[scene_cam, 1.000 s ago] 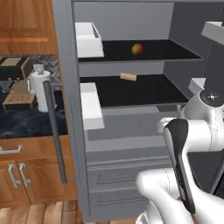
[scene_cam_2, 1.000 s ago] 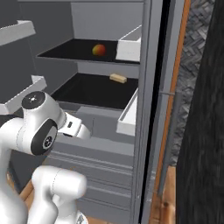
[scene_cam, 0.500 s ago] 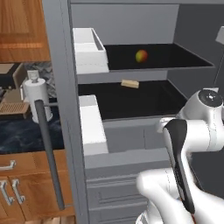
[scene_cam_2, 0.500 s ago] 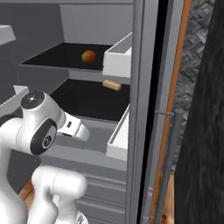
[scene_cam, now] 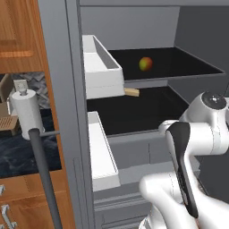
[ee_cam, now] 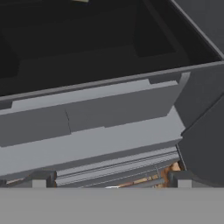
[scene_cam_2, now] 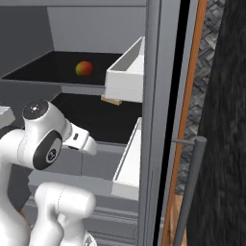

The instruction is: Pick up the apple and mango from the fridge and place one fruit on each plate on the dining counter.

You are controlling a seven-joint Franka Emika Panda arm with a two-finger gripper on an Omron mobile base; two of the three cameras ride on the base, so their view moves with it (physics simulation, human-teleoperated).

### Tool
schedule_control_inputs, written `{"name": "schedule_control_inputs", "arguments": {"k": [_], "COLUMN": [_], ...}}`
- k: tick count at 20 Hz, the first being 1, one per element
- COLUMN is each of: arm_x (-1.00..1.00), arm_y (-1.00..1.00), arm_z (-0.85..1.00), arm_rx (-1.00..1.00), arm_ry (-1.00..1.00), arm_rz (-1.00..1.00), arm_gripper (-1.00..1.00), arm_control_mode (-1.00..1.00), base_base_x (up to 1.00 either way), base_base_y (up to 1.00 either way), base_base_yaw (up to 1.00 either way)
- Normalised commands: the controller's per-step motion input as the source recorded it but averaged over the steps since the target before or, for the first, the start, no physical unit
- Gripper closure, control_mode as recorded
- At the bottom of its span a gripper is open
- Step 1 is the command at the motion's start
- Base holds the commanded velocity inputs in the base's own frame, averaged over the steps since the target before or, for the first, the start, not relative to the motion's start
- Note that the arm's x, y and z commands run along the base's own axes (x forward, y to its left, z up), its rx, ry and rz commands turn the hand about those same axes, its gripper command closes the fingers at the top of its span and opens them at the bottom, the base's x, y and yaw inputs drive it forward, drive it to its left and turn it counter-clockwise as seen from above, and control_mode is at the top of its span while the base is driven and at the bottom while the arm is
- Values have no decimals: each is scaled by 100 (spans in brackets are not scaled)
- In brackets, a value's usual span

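Mango [scene_cam: 145, 64] on fridge [scene_cam: 197, 27] upper shelf, well above fingers; approach step, reach up next; finger state indeterminable

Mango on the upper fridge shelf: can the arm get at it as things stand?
Probably yes. The mango sits alone on the open upper shelf with no door in front of it. The arm is folded low, its hand camera facing the lower shelf front, so it must rise first.

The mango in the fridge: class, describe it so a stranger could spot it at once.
Look into the open grey fridge, at its upper dark shelf. The mango sits there alone, a small round green-yellow fruit with a red blush, unlike the flat tan piece one shelf below.
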Motion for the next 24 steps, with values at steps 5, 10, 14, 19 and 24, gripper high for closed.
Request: {"name": "schedule_control_inputs", "arguments": {"k": [5, 10, 14, 19, 24], "arm_x": [13, 55, 40, 33, 29], "arm_y": [1, 10, 32, 42, 20], "arm_z": [0, 26, 78, 88, 87], "arm_rx": [1, 5, 0, 0, 0], "arm_ry": [-3, -16, -13, -14, -5], "arm_rz": [1, 7, 0, -1, -1], "arm_gripper": [-100, -100, -100, -100, -100], "arm_control_mode": [-100, -100, -100, -100, -100], "base_base_x": [59, 0, 0, 0, 0], "base_base_y": [15, 0, 0, 0, 0], "base_base_yaw": [0, 0, 0, 0, 0]}}
